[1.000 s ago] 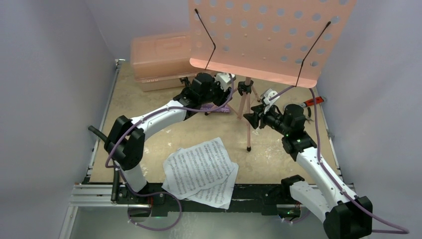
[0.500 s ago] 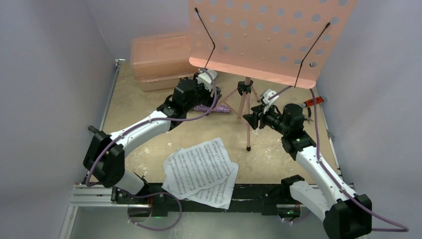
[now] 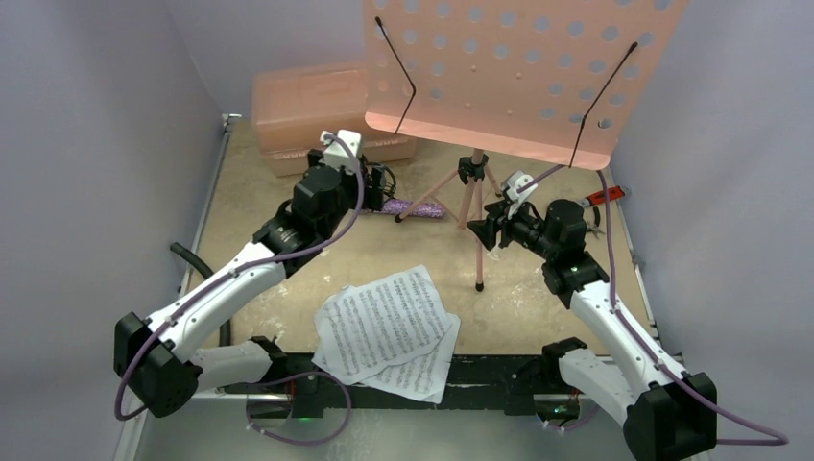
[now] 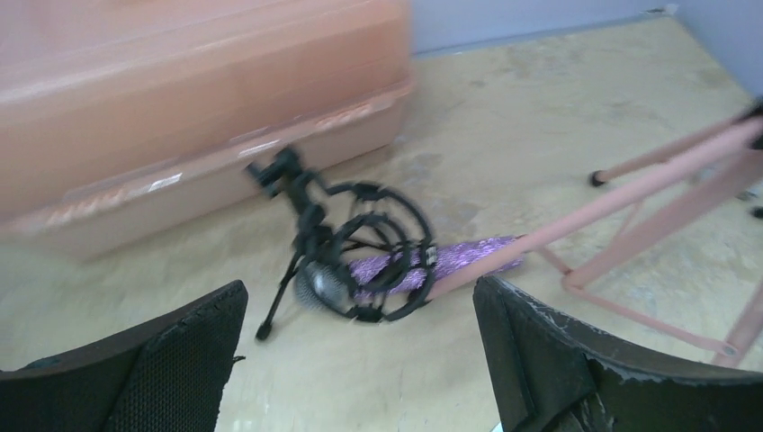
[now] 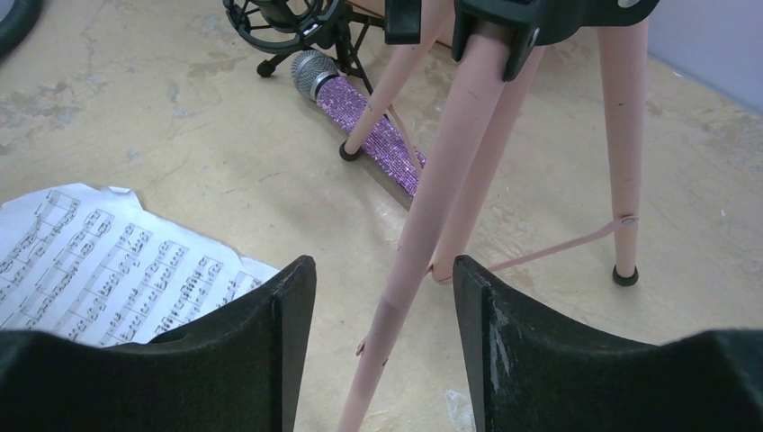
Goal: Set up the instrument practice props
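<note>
Pink tubing stands in the gap of your right gripper (image 5: 382, 265) — the fingers are apart on either side of a leg of the music stand (image 3: 523, 67) and do not touch it. Below and to the left of those fingers, the white sheet-music pages (image 5: 99, 270) lie flat on the table (image 5: 135, 117). Your left gripper (image 4: 358, 290) is spread wide with nothing in it. Straight ahead of it the purple glitter microphone (image 4: 459, 259) lies on its side, its mesh head at the black tripod mic stand (image 4: 304, 209) — whether it sits inside that stand's ring, you cannot tell. Another pink leg crosses the microphone's tail, and beyond, ahead-left, sits the salmon-pink case (image 4: 180, 108).
</note>
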You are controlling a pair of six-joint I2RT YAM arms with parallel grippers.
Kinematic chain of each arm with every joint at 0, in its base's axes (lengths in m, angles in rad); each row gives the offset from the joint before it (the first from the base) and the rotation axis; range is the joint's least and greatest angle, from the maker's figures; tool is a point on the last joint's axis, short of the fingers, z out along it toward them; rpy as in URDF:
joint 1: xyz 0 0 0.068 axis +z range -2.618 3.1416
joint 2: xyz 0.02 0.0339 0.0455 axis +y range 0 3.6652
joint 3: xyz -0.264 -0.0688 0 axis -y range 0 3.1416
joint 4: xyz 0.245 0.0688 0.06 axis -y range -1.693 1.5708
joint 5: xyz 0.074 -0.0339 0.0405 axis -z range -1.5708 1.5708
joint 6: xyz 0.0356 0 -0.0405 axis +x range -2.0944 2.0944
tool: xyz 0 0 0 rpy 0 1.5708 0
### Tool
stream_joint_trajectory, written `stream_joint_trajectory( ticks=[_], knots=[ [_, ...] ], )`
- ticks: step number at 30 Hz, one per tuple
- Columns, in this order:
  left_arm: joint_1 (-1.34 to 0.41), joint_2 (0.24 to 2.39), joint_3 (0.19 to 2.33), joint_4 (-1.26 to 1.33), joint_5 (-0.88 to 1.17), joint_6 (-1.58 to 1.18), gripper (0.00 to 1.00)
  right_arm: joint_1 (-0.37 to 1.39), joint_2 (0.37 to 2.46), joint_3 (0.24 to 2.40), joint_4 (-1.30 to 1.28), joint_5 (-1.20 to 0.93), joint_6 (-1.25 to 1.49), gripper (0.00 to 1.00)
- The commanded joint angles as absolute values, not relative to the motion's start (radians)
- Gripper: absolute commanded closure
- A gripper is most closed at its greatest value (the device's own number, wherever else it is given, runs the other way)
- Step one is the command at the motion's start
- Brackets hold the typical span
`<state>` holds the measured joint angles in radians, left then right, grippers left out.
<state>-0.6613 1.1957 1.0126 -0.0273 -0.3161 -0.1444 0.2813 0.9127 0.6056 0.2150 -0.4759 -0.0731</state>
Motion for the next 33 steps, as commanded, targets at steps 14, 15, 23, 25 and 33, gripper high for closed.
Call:
stream_joint_trajectory(
  ticks=[14,15,23,25,33],
  knots=[
    [-0.654,0.954,0.8,-0.615,-0.427,-0.761,0.01,0.285,0.864,0.562,0.271,-0.509,-0.047,0.34],
    [-0.655,0.946,0.783,-0.625,-0.397,-0.781,0.01,0.285,0.859,0.556,0.275,-0.51,-0.04,0.33],
    [-0.634,0.9,0.698,-0.666,-0.255,-0.847,0.01,0.285,0.823,0.517,0.278,-0.54,-0.009,0.27],
    [-0.607,0.904,0.684,-0.654,-0.205,-0.824,0.01,0.286,0.818,0.509,0.279,-0.54,-0.009,0.26],
    [-0.396,1.03,0.635,-0.599,0.104,-0.786,0.01,0.285,0.834,0.523,0.299,-0.517,0.07,0.24]
  ],
)
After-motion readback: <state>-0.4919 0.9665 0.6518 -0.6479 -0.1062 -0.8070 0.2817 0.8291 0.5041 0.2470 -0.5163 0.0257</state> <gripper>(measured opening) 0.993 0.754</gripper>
